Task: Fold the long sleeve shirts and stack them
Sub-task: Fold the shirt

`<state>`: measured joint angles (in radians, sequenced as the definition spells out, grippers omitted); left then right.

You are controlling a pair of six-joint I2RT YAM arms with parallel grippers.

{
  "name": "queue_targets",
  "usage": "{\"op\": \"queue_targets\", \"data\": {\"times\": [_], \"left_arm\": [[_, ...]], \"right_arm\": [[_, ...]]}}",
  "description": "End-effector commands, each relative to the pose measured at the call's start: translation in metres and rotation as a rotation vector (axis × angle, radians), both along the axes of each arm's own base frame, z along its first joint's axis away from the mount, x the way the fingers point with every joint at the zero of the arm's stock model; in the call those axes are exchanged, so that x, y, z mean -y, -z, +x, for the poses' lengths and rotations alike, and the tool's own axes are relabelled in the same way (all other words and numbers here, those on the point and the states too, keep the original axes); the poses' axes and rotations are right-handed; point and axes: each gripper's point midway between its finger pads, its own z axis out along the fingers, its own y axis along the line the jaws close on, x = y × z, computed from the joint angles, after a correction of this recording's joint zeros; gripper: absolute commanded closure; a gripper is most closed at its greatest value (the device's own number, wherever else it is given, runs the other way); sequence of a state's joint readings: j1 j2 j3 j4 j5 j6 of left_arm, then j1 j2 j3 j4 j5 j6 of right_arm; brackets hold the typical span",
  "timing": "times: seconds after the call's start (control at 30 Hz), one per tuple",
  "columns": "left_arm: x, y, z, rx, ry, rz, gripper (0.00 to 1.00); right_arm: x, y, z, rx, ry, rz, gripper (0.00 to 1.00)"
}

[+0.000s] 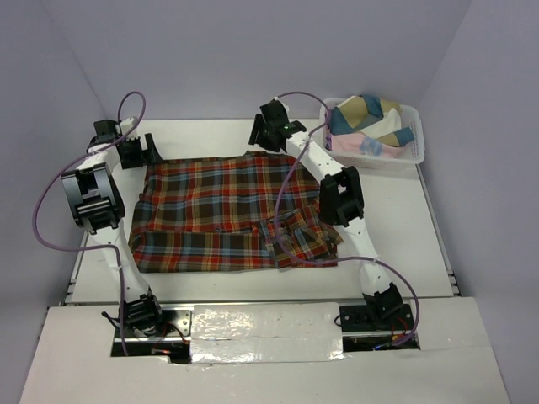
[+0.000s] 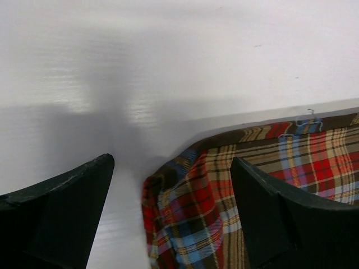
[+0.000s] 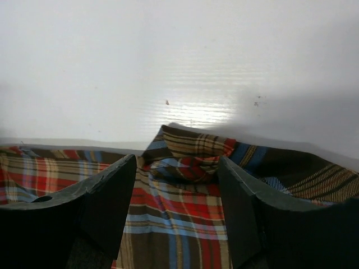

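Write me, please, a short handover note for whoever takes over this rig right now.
Left gripper: open, holding nothing, over the far left corner of the plaid shirt.
Right gripper: open at the shirt's far edge, a raised ridge of cloth just ahead of its fingers, apparently not pinched.
Shirt: spread on the table, with one part folded in at its near right.
Basket: far right, holding other cloth.
Done: shirt laid out.
Left: finish the folds, then stack.

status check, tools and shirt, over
Both open: left tool at far left corner, right tool at far edge. Plaid shirt flat, near right flap rumpled. Basket apart, far right.
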<state>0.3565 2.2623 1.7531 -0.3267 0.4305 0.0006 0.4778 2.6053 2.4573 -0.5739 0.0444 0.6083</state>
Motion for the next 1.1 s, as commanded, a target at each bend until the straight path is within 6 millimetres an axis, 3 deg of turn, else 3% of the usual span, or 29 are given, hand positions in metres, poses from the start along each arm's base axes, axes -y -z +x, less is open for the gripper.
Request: {"op": "queue_targets", "data": {"times": [0.0,0.07,0.1,0.13,0.27,0.33,0.37,0.4,0.57,0.77,0.83,0.87,0.97,1.07], "left_arm": [[0.021,0.018,-0.01,-0.053,0.028,-0.072,0.01],[0.023,0.02,-0.011,-0.064,0.032,-0.063,0.01],[0.025,0.023,-0.012,-0.071,0.035,-0.063,0.01],[0.027,0.023,-0.012,-0.073,0.036,-0.058,0.01],[0.032,0.026,-0.014,-0.085,0.041,-0.042,0.01],[0.031,0.027,-0.015,-0.08,0.06,-0.002,0.01],[0.033,0.028,-0.017,-0.081,0.068,0.001,0.01],[0.035,0.028,-0.017,-0.079,0.073,0.003,0.01],[0.038,0.03,-0.019,-0.09,0.086,-0.001,0.01],[0.037,0.027,-0.018,-0.081,0.091,0.006,0.01],[0.034,0.027,-0.018,-0.079,0.076,0.016,0.03],[0.033,0.025,-0.017,-0.072,0.072,0.027,0.05],[0.035,0.025,-0.018,-0.057,0.08,0.02,0.15],[0.046,0.021,-0.018,-0.026,0.125,-0.023,0.39]], "right_arm": [[0.006,-0.102,0.02,0.236,0.089,0.051,0.33],[0.009,-0.065,0.015,0.133,0.114,0.024,0.33],[0.006,-0.067,0.015,0.126,0.114,0.034,0.33],[0.005,-0.045,0.013,0.081,0.115,0.018,0.33],[0.015,-0.005,-0.006,-0.025,0.156,-0.03,0.33],[0.014,0.004,-0.005,-0.033,0.15,-0.036,0.33],[0.011,-0.005,0.0,-0.017,0.142,-0.027,0.33],[0.008,0.015,0.001,-0.045,0.132,-0.029,0.32],[0.002,0.03,0.001,-0.102,0.157,0.062,0.35],[0.001,0.037,0.002,-0.135,0.166,0.107,0.54],[-0.005,0.038,0.002,-0.148,0.164,0.138,0.69],[-0.005,0.044,0.001,-0.162,0.17,0.143,0.81],[0.0,0.051,0.0,-0.194,0.199,0.166,1.0],[0.006,0.041,0.005,-0.161,0.188,0.166,1.0]]}}
